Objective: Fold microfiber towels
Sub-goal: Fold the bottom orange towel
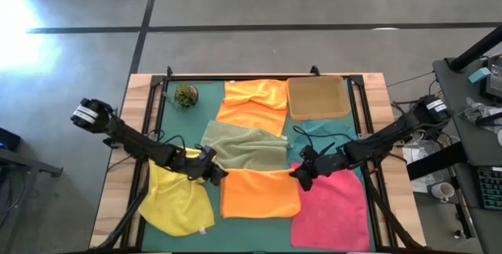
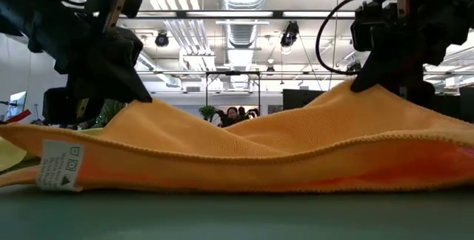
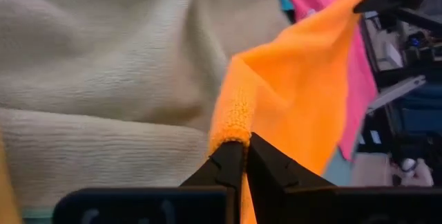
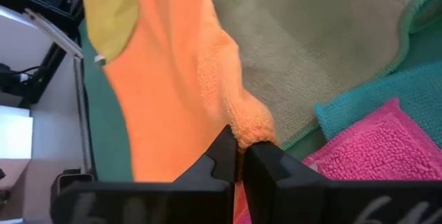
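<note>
An orange towel (image 1: pixel 260 193) lies at the table's near middle; in the low view (image 2: pixel 244 151) its far edge is raised and its near edge, with a white label (image 2: pixel 59 167), rests on the mat. My left gripper (image 1: pixel 216 174) is shut on its far left corner. My right gripper (image 1: pixel 302 177) is shut on its far right corner. A yellow towel (image 1: pixel 179 203) lies to its left, a pink one (image 1: pixel 333 207) to its right, an olive green one (image 1: pixel 245 146) behind it. A second orange towel (image 1: pixel 255 103) and a teal one (image 1: pixel 329 132) lie farther back. My left gripper pinches the orange towel's far left corner (image 3: pixel 235 124) between its two fingers, coming slanting from the table's left. The corner is lifted a little off the mat (image 2: pixel 141 105); the rest slopes down to the near edge on the table. My right gripper pinches the orange towel's far right corner (image 4: pixel 252 131) between its two fingers, coming slanting from the table's right. The corner is raised (image 2: pixel 355 90), and the far edge sags slack between the two grippers.
A shallow tan tray (image 1: pixel 318 97) stands at the far right and a small green plant ball (image 1: pixel 186 95) at the far left. The green mat (image 1: pixel 169 121) is framed by a dark rail. People and a cluttered desk show beyond the table.
</note>
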